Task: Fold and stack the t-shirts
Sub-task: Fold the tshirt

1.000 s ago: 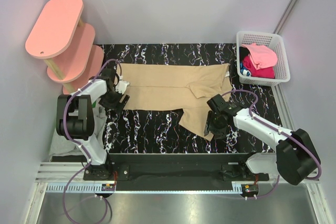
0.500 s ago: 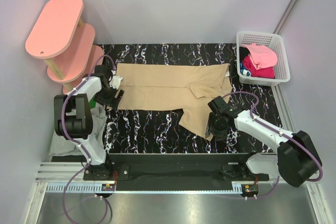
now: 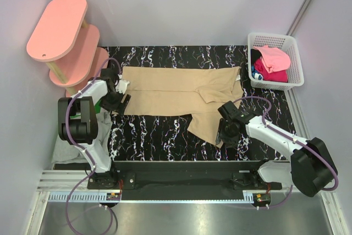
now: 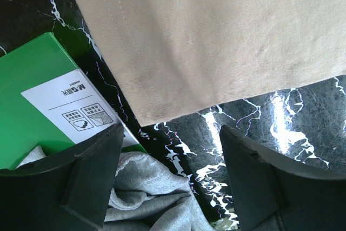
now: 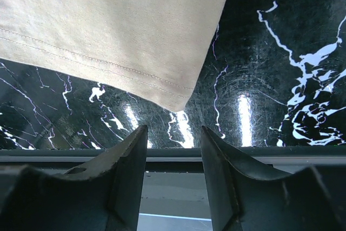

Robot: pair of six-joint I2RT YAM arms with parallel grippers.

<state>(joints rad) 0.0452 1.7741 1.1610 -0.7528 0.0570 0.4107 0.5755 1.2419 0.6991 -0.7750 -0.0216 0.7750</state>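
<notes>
A tan t-shirt (image 3: 176, 92) lies spread flat across the black marbled table (image 3: 159, 136), with one part folded down toward the front at the right. My left gripper (image 3: 116, 103) is open and empty at the shirt's near-left corner; in the left wrist view (image 4: 173, 150) that corner (image 4: 147, 118) lies just ahead of the jaws. My right gripper (image 3: 224, 135) is open and empty at the shirt's near-right corner (image 5: 178, 105), just ahead of its jaws (image 5: 173, 139). A grey shirt (image 4: 146, 193) lies bunched under the left gripper. Pink and magenta shirts (image 3: 272, 61) sit in the basket.
A white basket (image 3: 294, 53) stands at the back right. Pink oval shelves (image 3: 60, 31) stand at the back left. A green box with a white label (image 4: 38, 101) lies by the table's left edge. The table's front rail (image 5: 173, 155) is right below the right gripper.
My left gripper has shifted a little left and back to the shirt's near-left corner. The right gripper has barely moved. The shirt lies as before.
</notes>
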